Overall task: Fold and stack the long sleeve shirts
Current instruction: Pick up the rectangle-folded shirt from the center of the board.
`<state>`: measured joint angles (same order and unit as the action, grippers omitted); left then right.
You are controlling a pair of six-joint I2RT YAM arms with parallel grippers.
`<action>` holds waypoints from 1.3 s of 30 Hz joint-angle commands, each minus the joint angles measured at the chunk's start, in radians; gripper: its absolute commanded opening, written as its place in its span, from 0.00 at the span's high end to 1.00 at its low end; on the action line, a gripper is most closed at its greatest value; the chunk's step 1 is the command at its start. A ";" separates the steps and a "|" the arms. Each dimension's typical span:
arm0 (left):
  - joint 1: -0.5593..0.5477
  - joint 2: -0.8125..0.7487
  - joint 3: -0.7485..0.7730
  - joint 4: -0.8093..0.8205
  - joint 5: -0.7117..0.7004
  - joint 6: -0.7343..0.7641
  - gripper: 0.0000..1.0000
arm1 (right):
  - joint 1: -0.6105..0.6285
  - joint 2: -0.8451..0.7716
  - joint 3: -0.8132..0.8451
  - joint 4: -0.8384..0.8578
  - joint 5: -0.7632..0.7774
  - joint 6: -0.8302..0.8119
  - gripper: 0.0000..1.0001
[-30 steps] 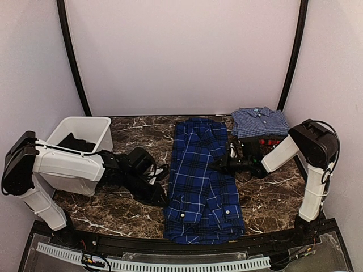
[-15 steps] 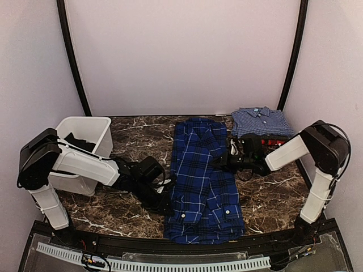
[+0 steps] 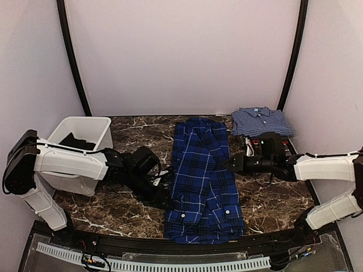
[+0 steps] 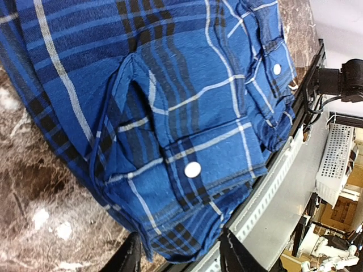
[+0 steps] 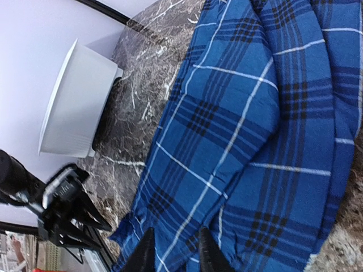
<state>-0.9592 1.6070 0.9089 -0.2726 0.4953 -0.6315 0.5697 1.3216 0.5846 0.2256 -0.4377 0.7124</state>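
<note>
The deep-blue plaid long sleeve shirt (image 3: 201, 175) lies folded into a long strip down the middle of the marble table; it fills the left wrist view (image 4: 170, 85) and the right wrist view (image 5: 244, 113). My left gripper (image 3: 164, 195) sits low at its near left edge. Its jaws (image 4: 181, 258) stand apart, with the buttoned cuff corner lying loose between them. My right gripper (image 3: 231, 164) is at the shirt's right edge, with its jaws (image 5: 174, 255) slightly apart over the cloth and pinching nothing. A lighter blue fine-check shirt (image 3: 260, 120) lies folded at the back right.
A white bin (image 3: 79, 139) with dark cloth inside stands at the left, also in the right wrist view (image 5: 74, 102). A slotted cable rail (image 3: 170, 263) runs along the table's near edge, close beside the shirt's hem (image 4: 272, 187). The right arm lies low beside the folded shirt.
Both grippers have opened and let go of the plaid shirt. The right arm has dropped low and stretched out to the right. The left arm has drawn back a little.
</note>
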 commanded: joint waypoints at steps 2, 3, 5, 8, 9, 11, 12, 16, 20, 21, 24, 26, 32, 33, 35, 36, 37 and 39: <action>0.054 -0.088 -0.006 -0.097 -0.015 0.022 0.54 | 0.008 -0.176 -0.112 -0.187 0.036 0.001 0.67; 0.068 -0.104 -0.025 -0.093 -0.007 0.016 0.54 | 0.008 -0.213 -0.133 -0.206 0.033 0.010 0.66; 0.104 -0.124 -0.056 -0.079 0.013 0.004 0.54 | 0.008 -0.287 -0.174 -0.247 0.029 0.029 0.61; 0.142 -0.127 -0.093 -0.041 0.057 -0.012 0.55 | 0.007 -0.395 -0.221 -0.324 0.036 0.046 0.57; 0.145 -0.116 -0.097 -0.034 0.081 -0.018 0.56 | 0.006 -0.421 -0.235 -0.342 0.033 0.057 0.56; 0.149 -0.092 -0.106 -0.014 0.114 -0.028 0.58 | 0.008 -0.471 -0.272 -0.369 0.015 0.086 0.55; 0.151 -0.080 -0.115 0.000 0.121 -0.033 0.59 | 0.008 -0.491 -0.290 -0.377 0.004 0.101 0.55; 0.158 -0.053 -0.148 0.054 0.153 -0.087 0.62 | 0.010 -0.559 -0.359 -0.403 -0.029 0.142 0.53; 0.159 -0.018 -0.173 0.118 0.203 -0.132 0.62 | 0.010 -0.602 -0.402 -0.414 -0.048 0.162 0.52; 0.159 -0.012 -0.176 0.126 0.208 -0.137 0.62 | 0.009 -0.606 -0.412 -0.413 -0.056 0.165 0.51; 0.159 0.010 -0.188 0.161 0.227 -0.163 0.63 | 0.010 -0.603 -0.431 -0.416 -0.078 0.167 0.51; 0.158 0.017 -0.195 0.175 0.232 -0.175 0.63 | 0.011 -0.602 -0.438 -0.432 -0.083 0.160 0.50; 0.141 0.028 -0.215 0.223 0.236 -0.210 0.60 | 0.021 -0.625 -0.474 -0.461 -0.088 0.173 0.50; 0.135 0.032 -0.217 0.232 0.236 -0.214 0.60 | 0.027 -0.630 -0.484 -0.457 -0.091 0.181 0.50; 0.127 0.040 -0.219 0.244 0.234 -0.224 0.59 | 0.041 -0.640 -0.500 -0.450 -0.090 0.201 0.50; 0.124 0.043 -0.220 0.249 0.233 -0.232 0.59 | 0.050 -0.647 -0.511 -0.440 -0.090 0.213 0.51; 0.121 0.047 -0.223 0.259 0.234 -0.236 0.59 | 0.059 -0.650 -0.521 -0.430 -0.091 0.228 0.51; 0.113 0.052 -0.225 0.268 0.234 -0.246 0.59 | 0.078 -0.652 -0.538 -0.410 -0.088 0.251 0.52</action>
<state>-0.8310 1.6512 0.7025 -0.0448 0.7174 -0.8482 0.6121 0.6781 0.0891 -0.2127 -0.5209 0.9054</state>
